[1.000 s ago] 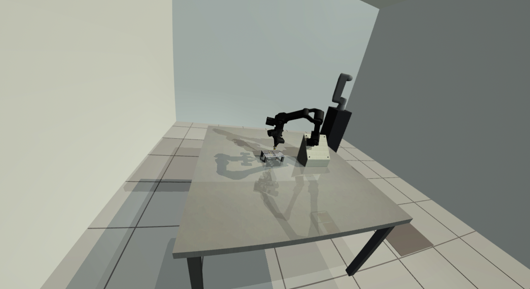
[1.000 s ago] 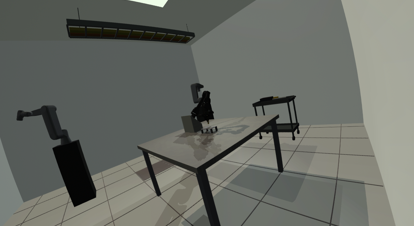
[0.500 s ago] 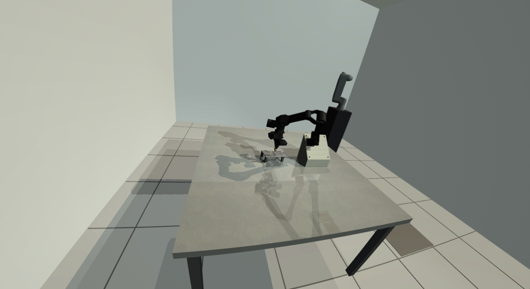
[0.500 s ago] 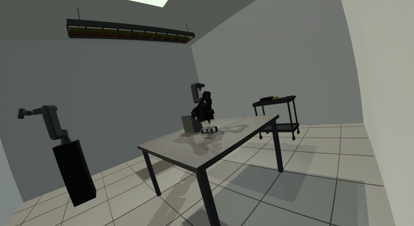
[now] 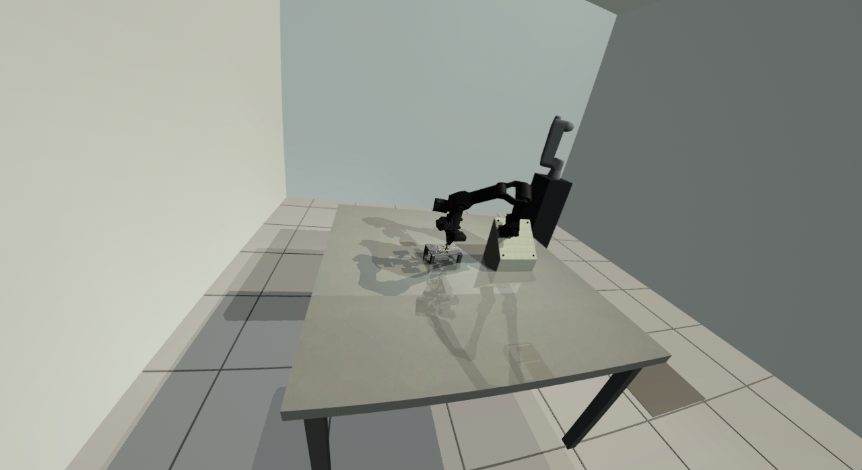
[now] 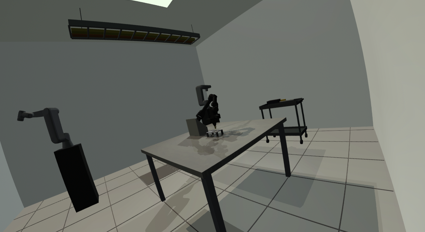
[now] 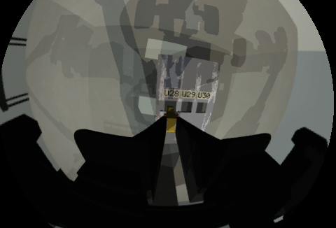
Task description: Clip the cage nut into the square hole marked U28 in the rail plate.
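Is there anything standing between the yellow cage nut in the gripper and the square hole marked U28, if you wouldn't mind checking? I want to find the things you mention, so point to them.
Nothing visible stands in the way. The black parallel-jaw gripper (image 5: 447, 246) (image 6: 215, 127) (image 7: 170, 120) holds the yellow cage nut (image 7: 171, 124) over the U28 end of the grey rail plate (image 7: 189, 77), though the nut hides part of that spot.

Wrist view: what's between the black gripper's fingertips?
The yellow cage nut, gripped there by the black gripper; the wrist view shows it.
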Robot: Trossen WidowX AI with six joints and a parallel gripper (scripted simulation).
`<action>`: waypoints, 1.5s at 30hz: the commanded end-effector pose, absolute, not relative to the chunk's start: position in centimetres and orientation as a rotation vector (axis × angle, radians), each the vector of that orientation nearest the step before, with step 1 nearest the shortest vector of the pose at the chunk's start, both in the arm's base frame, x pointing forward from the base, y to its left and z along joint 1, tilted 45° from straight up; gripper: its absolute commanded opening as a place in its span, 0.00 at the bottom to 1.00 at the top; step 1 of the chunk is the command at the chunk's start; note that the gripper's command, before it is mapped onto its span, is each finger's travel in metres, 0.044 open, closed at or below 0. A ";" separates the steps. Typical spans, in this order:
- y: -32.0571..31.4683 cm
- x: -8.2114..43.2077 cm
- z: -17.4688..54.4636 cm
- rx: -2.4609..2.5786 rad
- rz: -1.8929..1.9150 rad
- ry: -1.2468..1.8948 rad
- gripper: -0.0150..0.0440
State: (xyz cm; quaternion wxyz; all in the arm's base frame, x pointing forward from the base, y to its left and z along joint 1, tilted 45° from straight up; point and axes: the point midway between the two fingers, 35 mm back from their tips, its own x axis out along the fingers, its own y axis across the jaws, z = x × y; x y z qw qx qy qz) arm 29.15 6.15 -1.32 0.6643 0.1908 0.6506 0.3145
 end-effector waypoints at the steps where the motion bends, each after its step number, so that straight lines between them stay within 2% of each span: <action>1: 6.4 29.1 -1.6 0.424 0.698 1.475 0.30; 45: 8.1 29.0 -3.5 0.444 0.720 1.470 0.30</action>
